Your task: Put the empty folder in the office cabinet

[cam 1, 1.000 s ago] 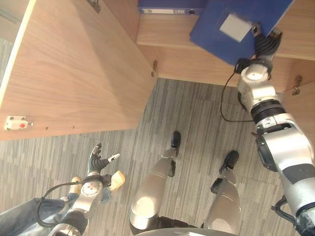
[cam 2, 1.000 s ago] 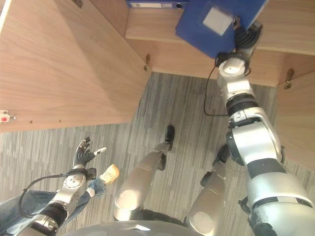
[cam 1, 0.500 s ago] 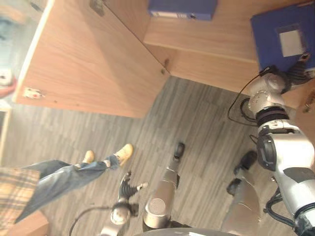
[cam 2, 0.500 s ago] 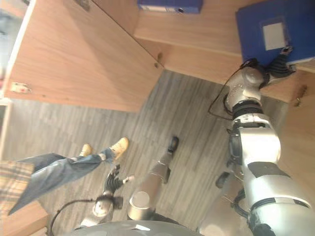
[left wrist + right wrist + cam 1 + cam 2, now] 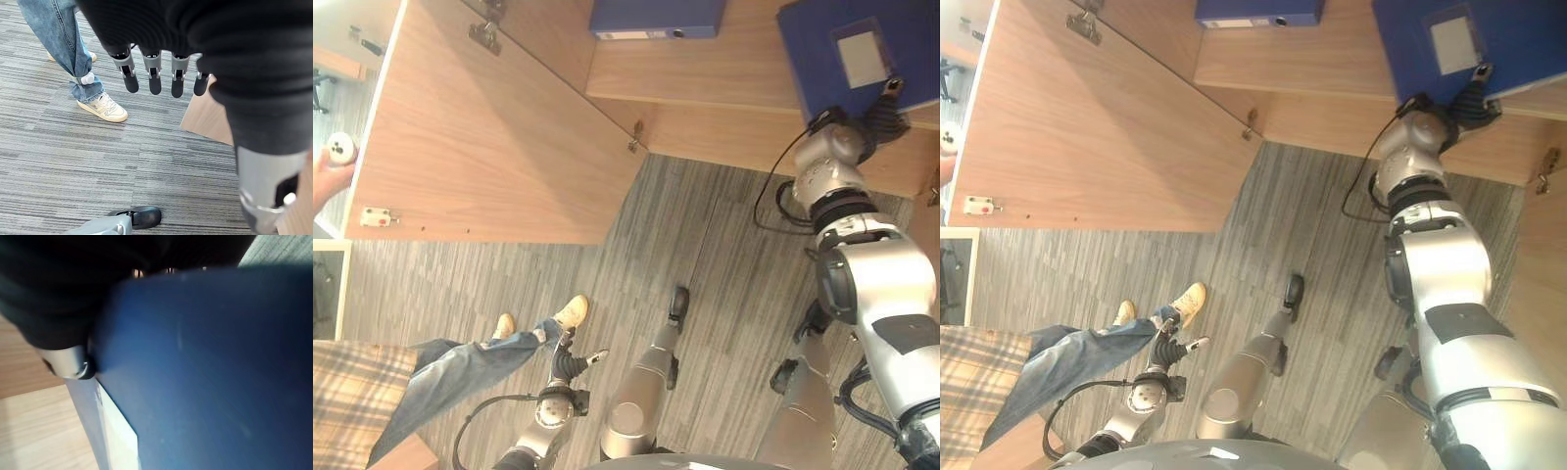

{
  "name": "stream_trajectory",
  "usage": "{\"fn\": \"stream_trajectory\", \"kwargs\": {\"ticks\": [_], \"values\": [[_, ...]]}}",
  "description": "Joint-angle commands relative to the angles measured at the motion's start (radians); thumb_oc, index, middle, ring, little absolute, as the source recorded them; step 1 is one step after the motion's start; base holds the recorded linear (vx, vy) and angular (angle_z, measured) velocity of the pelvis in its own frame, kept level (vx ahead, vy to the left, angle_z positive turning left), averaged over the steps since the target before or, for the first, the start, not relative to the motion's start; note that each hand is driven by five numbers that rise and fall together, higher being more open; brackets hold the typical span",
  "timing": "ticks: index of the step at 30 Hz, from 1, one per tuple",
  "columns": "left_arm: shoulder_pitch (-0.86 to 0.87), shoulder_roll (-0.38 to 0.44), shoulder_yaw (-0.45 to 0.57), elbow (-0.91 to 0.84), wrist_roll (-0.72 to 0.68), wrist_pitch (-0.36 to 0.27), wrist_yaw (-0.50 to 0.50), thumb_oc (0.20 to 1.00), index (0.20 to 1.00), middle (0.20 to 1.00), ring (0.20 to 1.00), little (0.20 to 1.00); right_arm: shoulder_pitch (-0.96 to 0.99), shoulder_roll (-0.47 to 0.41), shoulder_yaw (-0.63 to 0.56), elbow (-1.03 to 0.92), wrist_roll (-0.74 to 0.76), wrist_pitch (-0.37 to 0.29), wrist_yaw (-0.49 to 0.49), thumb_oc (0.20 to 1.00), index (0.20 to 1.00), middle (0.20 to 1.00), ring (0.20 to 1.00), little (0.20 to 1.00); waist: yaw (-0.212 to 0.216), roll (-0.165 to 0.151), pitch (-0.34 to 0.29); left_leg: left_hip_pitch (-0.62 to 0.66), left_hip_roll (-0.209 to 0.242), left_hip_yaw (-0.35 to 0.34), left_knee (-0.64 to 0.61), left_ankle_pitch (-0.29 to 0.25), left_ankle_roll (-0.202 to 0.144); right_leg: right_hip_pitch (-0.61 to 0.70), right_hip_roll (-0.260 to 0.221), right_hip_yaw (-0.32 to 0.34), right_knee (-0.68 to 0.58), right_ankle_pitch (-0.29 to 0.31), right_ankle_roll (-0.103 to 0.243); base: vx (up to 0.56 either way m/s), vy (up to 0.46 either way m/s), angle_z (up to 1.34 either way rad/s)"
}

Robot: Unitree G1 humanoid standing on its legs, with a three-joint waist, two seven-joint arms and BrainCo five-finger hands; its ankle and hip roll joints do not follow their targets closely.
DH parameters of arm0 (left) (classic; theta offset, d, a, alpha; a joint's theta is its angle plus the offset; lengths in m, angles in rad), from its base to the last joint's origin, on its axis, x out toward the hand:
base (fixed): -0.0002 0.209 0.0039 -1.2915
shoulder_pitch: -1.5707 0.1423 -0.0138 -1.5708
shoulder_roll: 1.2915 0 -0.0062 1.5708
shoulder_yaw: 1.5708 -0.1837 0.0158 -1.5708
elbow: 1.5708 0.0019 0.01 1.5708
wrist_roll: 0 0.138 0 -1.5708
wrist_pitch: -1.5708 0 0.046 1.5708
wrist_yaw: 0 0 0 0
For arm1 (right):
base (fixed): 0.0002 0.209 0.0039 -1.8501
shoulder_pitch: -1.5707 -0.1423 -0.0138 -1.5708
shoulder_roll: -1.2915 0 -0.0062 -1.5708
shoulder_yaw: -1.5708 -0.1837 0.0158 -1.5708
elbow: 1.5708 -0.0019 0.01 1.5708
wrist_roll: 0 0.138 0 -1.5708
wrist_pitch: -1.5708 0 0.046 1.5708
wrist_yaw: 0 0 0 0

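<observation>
My right hand (image 5: 884, 106) is raised to the wooden cabinet shelf (image 5: 734, 73) at the upper right and is shut on the lower edge of a blue folder (image 5: 847, 49) with a grey label. The folder lies against the shelf's right part. In the right wrist view the blue folder (image 5: 220, 372) sits close against the hand, with the thumb (image 5: 71, 366) at its edge. A second blue folder (image 5: 656, 18) lies at the back left of the shelf. My left hand (image 5: 570, 358) hangs low over the floor, fingers (image 5: 154, 76) straight and holding nothing.
The cabinet's wooden door (image 5: 489, 147) stands open on the left. A person in jeans (image 5: 460, 367) with tan shoes (image 5: 570, 311) stands close to my left hand. A person's hand (image 5: 335, 162) holds a small white thing at the left edge. Grey striped carpet (image 5: 724, 255) covers the floor.
The camera has shifted. My right hand has carried the folder from a tilt in front of the shelf to the shelf's right side. The left hand stays low.
</observation>
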Motion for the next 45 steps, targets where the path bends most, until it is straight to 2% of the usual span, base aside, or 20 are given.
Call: {"fn": "stream_trajectory", "kwargs": {"ticks": [1, 6, 10, 13, 15, 17, 18, 19, 22, 24, 29, 31, 36, 45], "values": [[-0.071, 0.136, -0.058, 0.018, 0.020, 0.001, 0.021, 1.000, 1.000, 1.000, 1.000, 1.000, -0.079, -0.053, 0.043, 0.002, 0.044, -0.057, 0.045, 0.200, 0.200, 0.200, 0.200, 0.200, 0.052, -0.081, -0.003, 0.043, -0.003, -0.034, 0.093, -0.177, -0.021, 0.023, -0.076, 0.089, -0.118, 0.058, 0.107, 0.01, 0.018, 0.09], [-0.074, 0.136, -0.056, 0.026, 0.014, 0.003, 0.032, 1.000, 1.000, 1.000, 1.000, 1.000, -0.140, -0.090, 0.049, 0.046, 0.129, -0.061, 0.064, 0.200, 0.200, 0.200, 0.200, 0.200, 0.069, -0.089, 0.004, 0.025, 0.012, -0.029, 0.089, -0.185, -0.026, -0.006, -0.059, 0.079, -0.090, 0.028, 0.103, 0.01, 0.004, 0.10], [-0.079, 0.153, -0.046, 0.029, 0.002, 0.000, 0.049, 1.000, 1.000, 1.000, 1.000, 1.000, -0.199, -0.134, 0.079, 0.063, 0.164, -0.064, 0.061, 0.200, 0.200, 0.200, 0.200, 0.200, 0.087, -0.113, 0.017, -0.006, 0.023, -0.027, 0.075, -0.176, -0.036, -0.069, -0.055, 0.045, -0.052, 0.025, 0.108, 0.00, -0.013, 0.08], [-0.080, 0.152, -0.048, 0.029, -0.007, -0.004, 0.050, 1.000, 1.000, 1.000, 1.000, 1.000, -0.225, -0.163, 0.097, 0.068, 0.175, -0.058, 0.063, 0.200, 0.200, 0.200, 0.200, 0.200, 0.095, -0.117, 0.016, -0.020, 0.023, -0.028, 0.069, -0.170, -0.038, -0.074, -0.059, 0.050, -0.063, 0.029, 0.113, 0.00, -0.029, 0.04], [-0.089, 0.145, -0.064, 0.026, -0.007, -0.009, 0.058, 1.000, 1.000, 1.000, 1.000, 1.000, -0.233, -0.203, 0.111, 0.071, 0.192, -0.056, 0.059, 0.200, 0.200, 0.200, 0.200, 0.200, 0.081, -0.109, 0.017, -0.030, 0.018, -0.047, 0.066, -0.156, -0.041, -0.069, -0.068, 0.088, -0.078, 0.033, 0.118, 0.01, -0.040, 0.04], [-0.089, 0.145, -0.064, 0.026, -0.007, -0.009, 0.058, 1.000, 1.000, 1.000, 1.000, 1.000, -0.233, -0.203, 0.111, 0.071, 0.192, -0.056, 0.059, 0.200, 0.200, 0.200, 0.200, 0.200, 0.081, -0.109, 0.017, -0.030, 0.018, -0.047, 0.066, -0.156, -0.041, -0.069, -0.068, 0.088, -0.078, 0.033, 0.118, 0.04, 0.024, 0.08], [-0.087, 0.142, -0.070, 0.015, -0.010, -0.013, 0.059, 1.000, 1.000, 1.000, 1.000, 1.000, -0.250, -0.235, 0.135, 0.068, 0.194, -0.049, 0.054, 0.200, 0.200, 0.200, 0.200, 0.200, 0.058, -0.101, 0.012, -0.031, 0.012, -0.062, 0.051, -0.144, -0.044, -0.079, -0.057, 0.175, -0.067, 0.021, 0.113, 0.13, 0.147, 0.25], [-0.086, 0.137, -0.064, 0.009, -0.016, -0.009, 0.058, 1.000, 1.000, 1.000, 1.000, 1.000, -0.280, -0.236, 0.151, 0.069, 0.190, -0.040, 0.043, 0.200, 0.200, 0.200, 0.200, 0.200, 0.060, -0.096, 0.015, -0.029, 0.010, -0.055, 0.029, -0.133, -0.046, -0.127, -0.044, 0.226, -0.021, -0.003, 0.104, 0.13, 0.147, 0.25], [-0.083, 0.140, -0.064, 0.013, -0.019, -0.004, 0.060, 1.000, 1.000, 1.000, 1.000, 1.000, -0.297, -0.227, 0.159, 0.062, 0.188, -0.049, 0.030, 0.200, 0.200, 0.200, 0.200, 0.200, 0.072, -0.089, 0.022, -0.031, 0.024, -0.056, 0.024, -0.125, -0.046, -0.169, -0.034, 0.225, 0.014, -0.015, 0.095, 0.07, -0.066, 0.06], [-0.102, 0.136, -0.069, 0.014, -0.021, 0.004, 0.060, 1.000, 1.000, 1.000, 1.000, 1.000, -0.320, -0.229, 0.160, 0.059, 0.205, -0.074, 0.000, 0.200, 0.200, 0.200, 0.200, 0.200, 0.083, -0.078, 0.009, -0.036, 0.057, -0.063, -0.004, -0.121, -0.051, -0.224, -0.005, 0.224, 0.077, -0.074, 0.083, 0.08, -0.175, -0.31], [-0.111, 0.138, -0.069, 0.016, -0.025, 0.005, 0.060, 1.000, 1.000, 1.000, 1.000, 1.000, -0.334, -0.232, 0.159, 0.062, 0.217, -0.086, -0.017, 0.200, 0.200, 0.200, 0.200, 0.200, 0.083, -0.070, 0.005, -0.034, 0.068, -0.065, -0.013, -0.120, -0.054, -0.242, 0.001, 0.213, 0.106, -0.093, 0.079, 0.02, -0.042, -0.02], [-0.108, 0.153, -0.058, 0.004, -0.035, 0.003, 0.065, 1.000, 1.000, 1.000, 1.000, 1.000, -0.364, -0.252, 0.151, 0.072, 0.263, -0.102, -0.027, 0.200, 0.200, 0.200, 0.200, 0.200, 0.089, -0.056, 0.002, -0.044, 0.084, -0.071, -0.015, -0.118, -0.059, -0.295, 0.012, 0.204, 0.174, -0.127, 0.071, 0.06, -0.098, -0.01], [-0.105, 0.159, -0.044, -0.001, -0.044, 0.003, 0.067, 1.000, 1.000, 1.000, 1.000, 1.000, -0.382, -0.239, 0.164, 0.089, 0.308, -0.104, -0.018, 0.200, 0.200, 0.200, 0.200, 0.200, 0.090, -0.057, -0.004, -0.057, 0.091, -0.068, -0.015, -0.111, -0.067, -0.327, 0.023, 0.205, 0.204, -0.144, 0.067, 0.02, -0.020, 0.02], [-0.106, 0.157, -0.004, 0.019, -0.073, 0.002, 0.076, 1.000, 1.000, 1.000, 1.000, 1.000, -0.388, -0.167, 0.217, 0.072, 0.252, -0.083, 0.002, 0.200, 0.200, 0.200, 0.200, 0.200, 0.092, -0.062, -0.002, -0.060, 0.102, -0.058, -0.015, -0.102, -0.071, -0.372, 0.041, 0.204, 0.260, -0.169, 0.055, 0.01, -0.006, 0.01]]}}
